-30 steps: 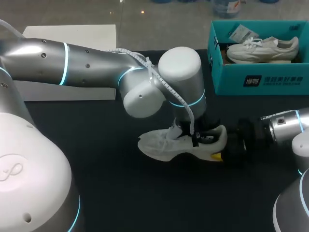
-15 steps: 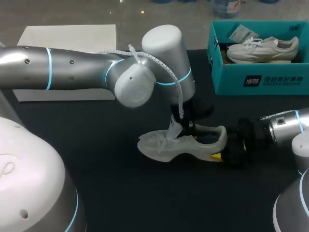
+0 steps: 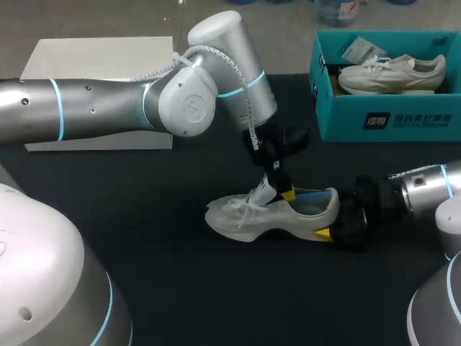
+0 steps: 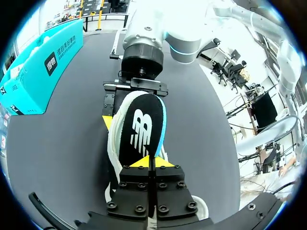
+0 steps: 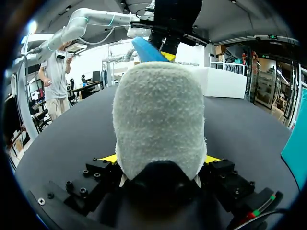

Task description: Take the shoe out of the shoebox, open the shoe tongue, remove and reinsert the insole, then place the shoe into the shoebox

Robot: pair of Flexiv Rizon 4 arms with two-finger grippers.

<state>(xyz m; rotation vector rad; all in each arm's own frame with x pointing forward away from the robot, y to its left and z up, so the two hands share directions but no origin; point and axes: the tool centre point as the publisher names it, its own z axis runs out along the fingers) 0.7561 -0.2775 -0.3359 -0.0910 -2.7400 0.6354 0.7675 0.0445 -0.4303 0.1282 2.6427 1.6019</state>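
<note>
A black table [image 3: 180, 288] fills the scene. A flat white box [image 3: 94, 58] lies at its far left corner, and an open teal cardboard shoebox [image 3: 382, 119] sits at its far right corner with a second white lace-up shoe [image 3: 392, 72] inside.

The white knit trainer [image 3: 252, 216] being worked on is out of the box. It stands on its sole near the table's middle, with its long axis parallel to the front edge, toe toward the left edge and heel toward the right.

The right gripper [image 3: 333, 225] comes in level from the right edge, and its jaws are clamped on the heel from both sides.

The left gripper [image 3: 284, 191] reaches down from above to the front of the shoe's opening, by the tongue. Its jaws are nearly together, pinching the black-topped, blue-edged insole [image 4: 141, 129] near its middle.

From that pinch the insole runs back toward the heel and the right gripper. Its heel end sticks up above the shoe's heel while its front part is still inside the toe, so it looks only partly out. Freeing it probably calls for the left arm to pull up and toward the heel, drawing the front part out of the toe.
</note>
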